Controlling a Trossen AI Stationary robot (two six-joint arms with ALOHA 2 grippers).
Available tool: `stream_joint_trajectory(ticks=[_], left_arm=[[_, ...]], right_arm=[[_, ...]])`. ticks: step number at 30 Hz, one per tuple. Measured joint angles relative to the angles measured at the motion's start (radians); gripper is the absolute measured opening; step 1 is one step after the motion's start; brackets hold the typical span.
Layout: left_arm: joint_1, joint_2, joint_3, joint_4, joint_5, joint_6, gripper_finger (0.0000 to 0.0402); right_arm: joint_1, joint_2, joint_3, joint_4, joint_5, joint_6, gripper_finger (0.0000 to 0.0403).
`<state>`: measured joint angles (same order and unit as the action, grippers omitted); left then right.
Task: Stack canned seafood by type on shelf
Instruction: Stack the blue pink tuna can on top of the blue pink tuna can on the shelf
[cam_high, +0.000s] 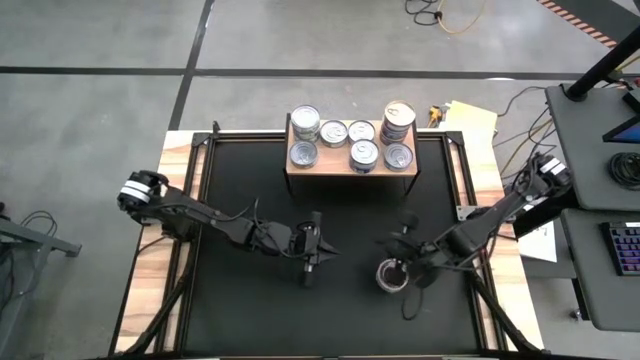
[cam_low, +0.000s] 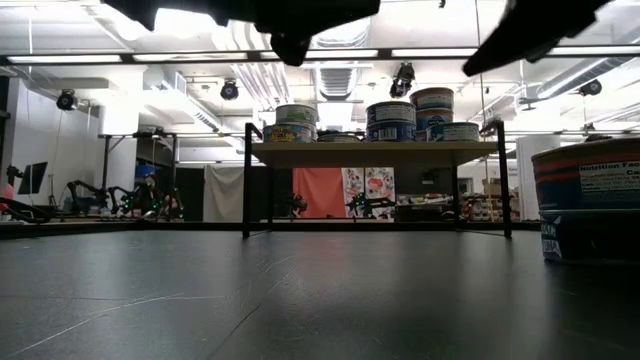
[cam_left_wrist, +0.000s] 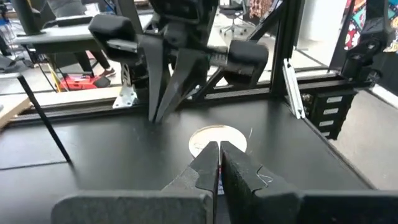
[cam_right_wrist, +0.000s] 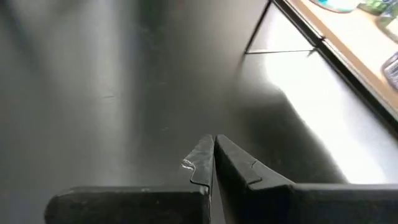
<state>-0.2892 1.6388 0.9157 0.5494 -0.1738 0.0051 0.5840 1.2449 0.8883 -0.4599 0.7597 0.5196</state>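
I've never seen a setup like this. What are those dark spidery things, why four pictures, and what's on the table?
Those are two robot arms, each ending in two-fingered jaws. One picture looks down from above, one sits at tabletop level, and two ride on the arms' wrists. The left gripper and right gripper hang over the black table, both shut and holding nothing. At the back, a small wooden shelf carries round seafood tins, some stacked. One more tin stands on the table near the right arm.
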Motion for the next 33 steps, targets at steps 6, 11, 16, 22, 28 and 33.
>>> stream_joint_trajectory(ticks=[6,11,16,22,28,33], left_arm=[[0.000,0.021,0.000,0.054,0.000,0.000,0.0000],[-0.003,0.027,0.000,0.061,0.000,-0.007,0.0000],[-0.003,0.066,0.000,0.124,0.001,0.009,0.0000],[-0.003,0.110,0.000,0.181,0.001,0.106,0.0000],[-0.005,0.122,0.000,0.211,0.013,0.138,0.0000],[-0.008,0.122,0.000,0.212,0.160,0.115,0.0000]], right_arm=[[0.072,-0.041,-0.100,0.141,0.003,-0.048,0.0009],[0.137,-0.018,-0.107,0.174,0.059,-0.068,0.0009],[0.177,-0.020,-0.108,0.174,0.072,-0.027,0.0009],[0.195,-0.017,-0.108,0.172,0.071,0.087,0.0009],[0.197,-0.017,-0.108,0.159,0.021,0.394,0.0009],[0.213,0.010,-0.111,0.136,0.018,0.594,0.0009]])
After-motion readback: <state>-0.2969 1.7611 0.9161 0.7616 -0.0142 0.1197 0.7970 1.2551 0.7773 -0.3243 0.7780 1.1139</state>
